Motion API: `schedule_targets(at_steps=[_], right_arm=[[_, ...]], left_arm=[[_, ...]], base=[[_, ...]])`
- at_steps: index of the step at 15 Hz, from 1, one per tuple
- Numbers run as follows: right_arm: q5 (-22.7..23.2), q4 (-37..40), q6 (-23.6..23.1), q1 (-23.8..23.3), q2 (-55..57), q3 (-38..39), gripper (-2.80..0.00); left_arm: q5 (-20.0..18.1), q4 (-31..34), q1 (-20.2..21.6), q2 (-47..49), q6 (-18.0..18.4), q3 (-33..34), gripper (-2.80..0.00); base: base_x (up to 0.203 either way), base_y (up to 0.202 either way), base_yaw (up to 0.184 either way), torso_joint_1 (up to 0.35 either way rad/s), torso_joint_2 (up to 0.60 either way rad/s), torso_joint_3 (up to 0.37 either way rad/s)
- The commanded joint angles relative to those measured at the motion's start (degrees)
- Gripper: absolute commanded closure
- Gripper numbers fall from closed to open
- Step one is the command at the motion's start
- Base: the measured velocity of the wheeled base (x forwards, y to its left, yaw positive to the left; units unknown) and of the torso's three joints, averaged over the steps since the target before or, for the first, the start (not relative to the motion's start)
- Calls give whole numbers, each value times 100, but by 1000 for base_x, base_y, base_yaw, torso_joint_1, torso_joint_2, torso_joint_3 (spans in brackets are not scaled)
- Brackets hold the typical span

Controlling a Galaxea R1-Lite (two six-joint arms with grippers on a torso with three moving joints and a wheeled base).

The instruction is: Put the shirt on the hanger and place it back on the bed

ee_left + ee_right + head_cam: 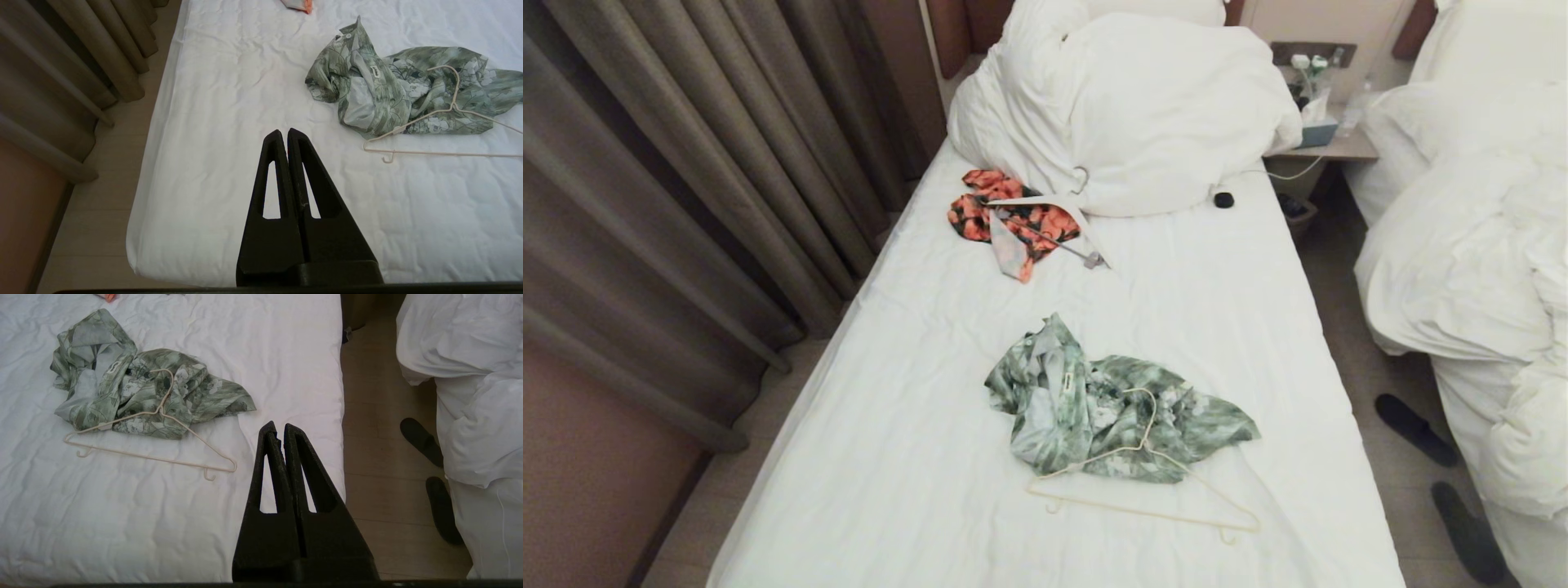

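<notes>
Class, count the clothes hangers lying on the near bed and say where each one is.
2. The cream wire hanger lies partly on the green floral shirt; the thick white hanger rests on the orange-and-black garment. Bedding may hide more.

shirt point(1094, 404): thin soft cloth, crumpled, matt, printed. hanger point(1143, 494): thin cream wire, smooth, looks plastic-coated. bed point(915, 457) sheet: white cloth, matt, faintly quilted, light wrinkles. duvet point(1143, 106): puffy white cloth, creased. curtains point(670, 188): heavy grey-brown fabric, slight sheen. orange garment point(1005, 216): thin printed cloth. left gripper point(283, 132) and right gripper point(278, 426): black plastic, matt. floor point(376, 465): smooth pale wood-look boards. 2 slippers point(1417, 429): dark, matt.
</notes>
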Motion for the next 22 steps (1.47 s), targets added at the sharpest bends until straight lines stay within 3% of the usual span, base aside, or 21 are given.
schedule_targets(at_steps=[1,22], right_arm=[[3,-2,-6,1,7,1,0],[-23,-5,60,-2,7,1,0]], left_arm=[[1,2,2,13,1,1,0],[1,2,2,13,1,1,0]], base=[[0,0,0,0,0,0],[0,0,0,0,0,0]])
